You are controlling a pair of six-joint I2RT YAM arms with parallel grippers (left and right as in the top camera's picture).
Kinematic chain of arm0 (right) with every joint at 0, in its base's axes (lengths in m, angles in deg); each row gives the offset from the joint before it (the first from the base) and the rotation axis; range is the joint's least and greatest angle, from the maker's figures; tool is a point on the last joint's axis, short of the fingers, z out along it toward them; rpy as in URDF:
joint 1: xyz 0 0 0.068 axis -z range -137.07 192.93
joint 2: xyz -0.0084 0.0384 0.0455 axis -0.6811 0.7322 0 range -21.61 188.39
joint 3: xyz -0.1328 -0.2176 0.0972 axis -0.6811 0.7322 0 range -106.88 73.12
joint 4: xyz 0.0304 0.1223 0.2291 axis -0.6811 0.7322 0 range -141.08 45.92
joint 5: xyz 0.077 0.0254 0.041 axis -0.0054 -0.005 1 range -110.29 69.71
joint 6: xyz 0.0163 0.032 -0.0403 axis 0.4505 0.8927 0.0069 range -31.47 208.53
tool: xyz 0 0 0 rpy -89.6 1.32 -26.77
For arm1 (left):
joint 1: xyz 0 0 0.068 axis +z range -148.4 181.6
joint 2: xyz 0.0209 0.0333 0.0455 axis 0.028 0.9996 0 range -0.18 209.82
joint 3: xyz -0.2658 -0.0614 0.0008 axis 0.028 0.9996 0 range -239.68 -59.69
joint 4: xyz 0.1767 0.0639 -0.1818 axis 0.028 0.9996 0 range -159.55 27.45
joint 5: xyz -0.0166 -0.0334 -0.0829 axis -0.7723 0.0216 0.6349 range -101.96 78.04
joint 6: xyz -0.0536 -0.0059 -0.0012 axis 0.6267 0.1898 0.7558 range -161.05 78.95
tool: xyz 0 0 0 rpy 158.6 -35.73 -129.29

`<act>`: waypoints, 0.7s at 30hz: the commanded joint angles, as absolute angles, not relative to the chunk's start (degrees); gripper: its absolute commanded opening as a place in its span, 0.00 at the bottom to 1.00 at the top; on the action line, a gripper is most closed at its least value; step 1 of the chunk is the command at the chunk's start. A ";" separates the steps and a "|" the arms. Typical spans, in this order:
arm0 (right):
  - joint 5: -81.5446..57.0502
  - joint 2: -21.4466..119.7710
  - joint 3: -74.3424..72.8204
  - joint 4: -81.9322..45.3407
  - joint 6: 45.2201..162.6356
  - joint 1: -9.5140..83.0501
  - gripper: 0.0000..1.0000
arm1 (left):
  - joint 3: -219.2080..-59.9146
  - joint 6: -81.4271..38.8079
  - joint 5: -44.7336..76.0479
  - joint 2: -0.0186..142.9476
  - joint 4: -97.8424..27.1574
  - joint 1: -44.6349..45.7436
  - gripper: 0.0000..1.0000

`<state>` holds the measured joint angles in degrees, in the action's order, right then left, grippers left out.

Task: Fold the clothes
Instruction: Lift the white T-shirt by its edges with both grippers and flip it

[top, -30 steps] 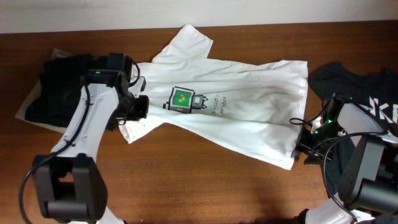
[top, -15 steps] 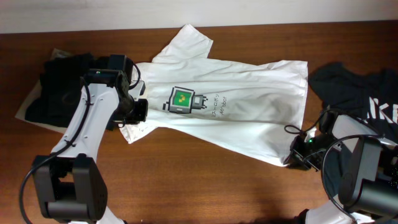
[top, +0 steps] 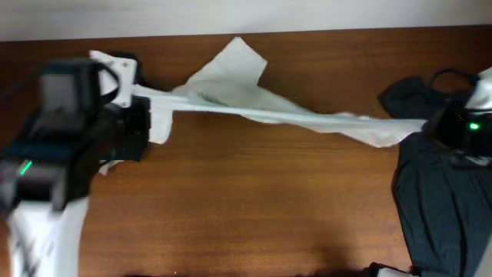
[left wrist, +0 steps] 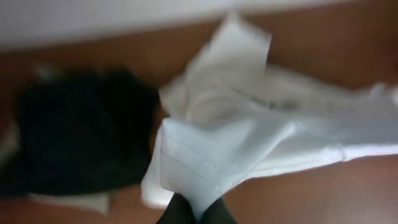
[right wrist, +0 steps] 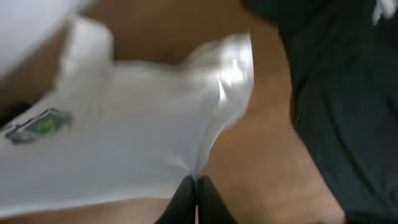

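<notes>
Your overhead cam looks straight down on the table [top: 246, 200], full width in frame. Left wrist cam sits close behind its fingers [left wrist: 177, 214], facing the back edge. Right wrist cam looks down past its own fingers [right wrist: 208, 205], close too. All three share the white shirt [top: 254, 108]

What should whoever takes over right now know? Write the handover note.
Grippers: the left gripper is shut on one end of the white shirt, the right gripper on the opposite end.
Things: the shirt is stretched into a narrow band between them over the table. A black shirt lies crumpled at the right, a black pile at the left.
Done: both ends gripped; no fold visible.
Left: lay it down, fold it, then the black ones.
</notes>
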<state>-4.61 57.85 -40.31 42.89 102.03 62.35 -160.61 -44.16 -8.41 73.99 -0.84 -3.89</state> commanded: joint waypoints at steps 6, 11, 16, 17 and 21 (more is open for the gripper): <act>1.03 52.65 -73.27 46.24 107.49 62.40 0.04 | -194.60 -52.34 -9.50 64.79 3.36 -3.74 0.00; -3.17 58.64 -73.32 45.56 107.23 62.42 0.04 | -193.88 -52.31 -10.51 77.42 7.57 -3.74 0.00; 6.89 65.96 -73.56 46.06 103.77 62.42 0.04 | -198.31 -52.31 -3.80 87.87 13.28 -3.74 0.00; 6.06 64.45 -74.71 46.13 103.80 62.42 0.04 | -200.76 -52.58 -3.77 85.97 13.23 -3.76 0.00; 1.66 57.26 -76.18 46.13 103.93 62.42 0.04 | -202.73 -53.58 -3.84 78.73 13.17 -3.74 0.00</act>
